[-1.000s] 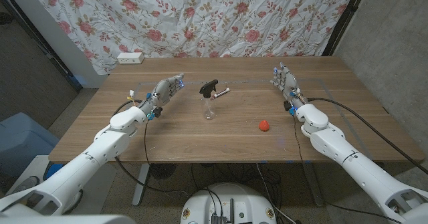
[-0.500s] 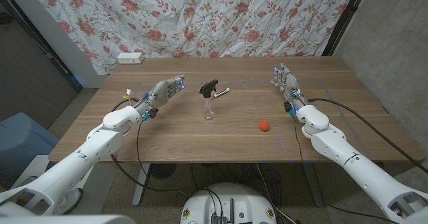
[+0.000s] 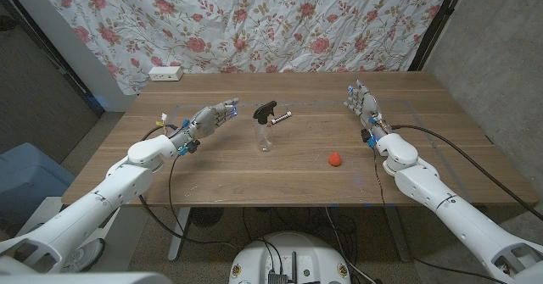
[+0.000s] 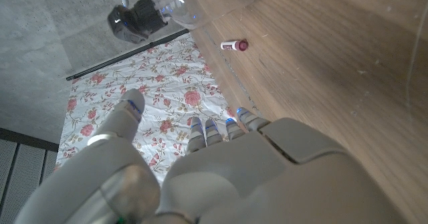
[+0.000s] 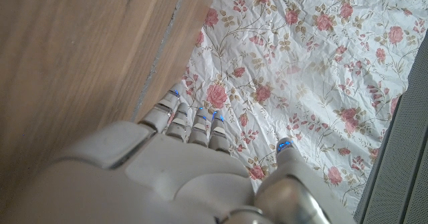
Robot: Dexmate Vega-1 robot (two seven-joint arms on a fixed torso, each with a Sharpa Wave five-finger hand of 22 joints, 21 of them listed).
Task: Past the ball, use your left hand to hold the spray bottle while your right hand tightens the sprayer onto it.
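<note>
Left robot hand (image 3: 210, 118) closer to bottle (image 3: 266, 136) than second ago, fingers apart, empty. Right robot hand (image 3: 361, 103) released, far. Bottle upright mid-counter (image 3: 212, 169), past ball (image 3: 336, 158). Clear, light, likely slippery, tippy; grip body, sprayer (image 3: 267, 111) loose.

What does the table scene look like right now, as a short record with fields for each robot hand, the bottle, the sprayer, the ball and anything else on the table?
left robot hand: open, holding nothing, short of the bottle
right robot hand: open, holding nothing, near the table's far right
bottle: clear, upright, mid-table
sprayer: black, sitting on the bottle's top
ball: small, red, on the table right of the bottle
small tube: lying behind the bottle
white box: far left edge of the table
</note>
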